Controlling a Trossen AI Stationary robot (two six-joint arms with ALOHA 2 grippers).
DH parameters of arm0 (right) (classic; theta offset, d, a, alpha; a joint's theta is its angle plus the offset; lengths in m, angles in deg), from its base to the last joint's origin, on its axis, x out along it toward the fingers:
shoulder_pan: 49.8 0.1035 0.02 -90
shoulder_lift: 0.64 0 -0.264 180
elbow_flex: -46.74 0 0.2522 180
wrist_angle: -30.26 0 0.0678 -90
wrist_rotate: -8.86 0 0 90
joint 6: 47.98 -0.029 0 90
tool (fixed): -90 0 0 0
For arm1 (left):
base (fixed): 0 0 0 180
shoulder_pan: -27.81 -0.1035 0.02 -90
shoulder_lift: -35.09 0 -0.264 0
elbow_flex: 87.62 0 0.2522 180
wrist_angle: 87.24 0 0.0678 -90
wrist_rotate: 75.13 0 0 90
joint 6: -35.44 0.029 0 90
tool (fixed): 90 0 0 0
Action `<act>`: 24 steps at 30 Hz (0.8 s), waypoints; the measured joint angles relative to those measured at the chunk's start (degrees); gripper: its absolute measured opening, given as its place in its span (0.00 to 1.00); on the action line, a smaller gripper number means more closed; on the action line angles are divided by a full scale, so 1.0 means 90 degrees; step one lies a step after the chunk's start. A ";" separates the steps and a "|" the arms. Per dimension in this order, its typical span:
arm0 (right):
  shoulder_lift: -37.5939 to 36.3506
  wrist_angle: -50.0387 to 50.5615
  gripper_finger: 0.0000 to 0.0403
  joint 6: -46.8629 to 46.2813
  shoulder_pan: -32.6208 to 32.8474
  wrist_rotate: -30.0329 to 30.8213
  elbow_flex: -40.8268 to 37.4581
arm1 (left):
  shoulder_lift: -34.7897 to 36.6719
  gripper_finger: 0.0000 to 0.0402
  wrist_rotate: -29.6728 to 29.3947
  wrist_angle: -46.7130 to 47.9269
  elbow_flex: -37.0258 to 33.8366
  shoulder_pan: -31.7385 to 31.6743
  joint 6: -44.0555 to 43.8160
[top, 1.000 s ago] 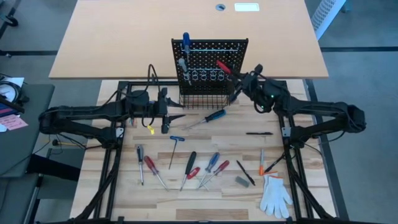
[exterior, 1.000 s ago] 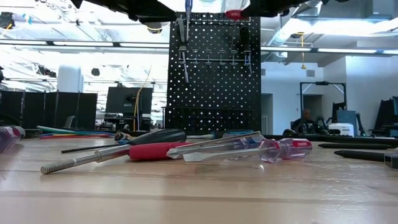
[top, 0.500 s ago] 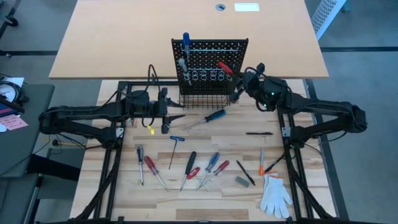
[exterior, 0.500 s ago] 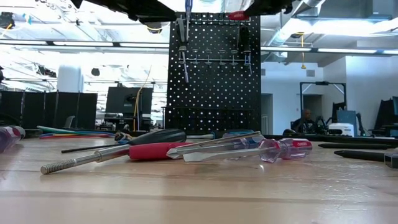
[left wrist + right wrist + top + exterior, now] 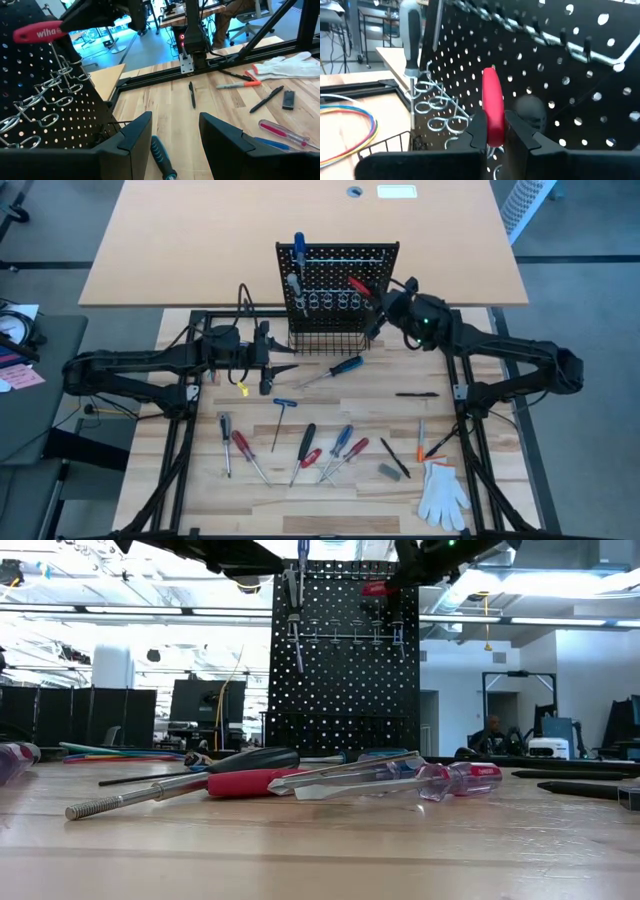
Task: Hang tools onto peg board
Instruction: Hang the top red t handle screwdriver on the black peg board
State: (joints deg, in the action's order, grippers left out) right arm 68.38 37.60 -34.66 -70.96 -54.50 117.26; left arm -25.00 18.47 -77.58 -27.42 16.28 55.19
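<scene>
The black peg board (image 5: 338,290) stands upright at the table's far middle, with silver rings (image 5: 437,107) and a wire basket (image 5: 325,340). A blue-handled screwdriver (image 5: 298,248) and a grey-handled tool (image 5: 412,35) hang on it. My right gripper (image 5: 385,308) is at the board's right side, shut on a red-handled screwdriver (image 5: 358,287), which also shows in the low view (image 5: 378,588). My left gripper (image 5: 275,358) is open and empty, raised, near the basket's left corner. Several tools lie on the table's near half (image 5: 305,445). My right gripper pinches the red handle (image 5: 492,125) between its two fingers (image 5: 477,131), at the end nearer the wrist. The handle's free end (image 5: 490,72) sticks out toward the board's face. The screwdriver is lifted clear, above the rings; its shaft is hidden.
A blue-handled screwdriver (image 5: 338,367) lies just in front of the basket, and shows between my left fingers (image 5: 162,157). A white glove (image 5: 442,492) lies at the near right, a black pen (image 5: 415,394) at the right, coloured wires (image 5: 345,125) near the board.
My right gripper has moved a little toward the peg board and down with the red-handled screwdriver, still shut on it.
</scene>
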 joint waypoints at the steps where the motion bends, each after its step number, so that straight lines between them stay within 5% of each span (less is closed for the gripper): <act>1: 0.0006 0.0005 0.09 -0.0022 -0.0014 -0.0013 0.0000 | 0.0000 0.39 0.0000 -0.0004 0.0000 0.0000 0.0002; 9: -0.0005 0.0166 0.09 -0.0404 -0.0219 -0.0585 0.0005 | 0.0000 0.39 0.0000 -0.0008 0.0000 0.0000 -0.0005; 24: -0.0003 0.0945 0.09 -0.0278 -0.0012 -0.0644 0.0827 | 0.0000 0.39 0.0002 0.0002 0.0000 0.0000 -0.0006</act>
State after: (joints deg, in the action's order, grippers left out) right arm 68.35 46.10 -37.16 -71.06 -60.30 124.70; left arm -25.00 18.49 -77.56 -27.42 16.28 55.13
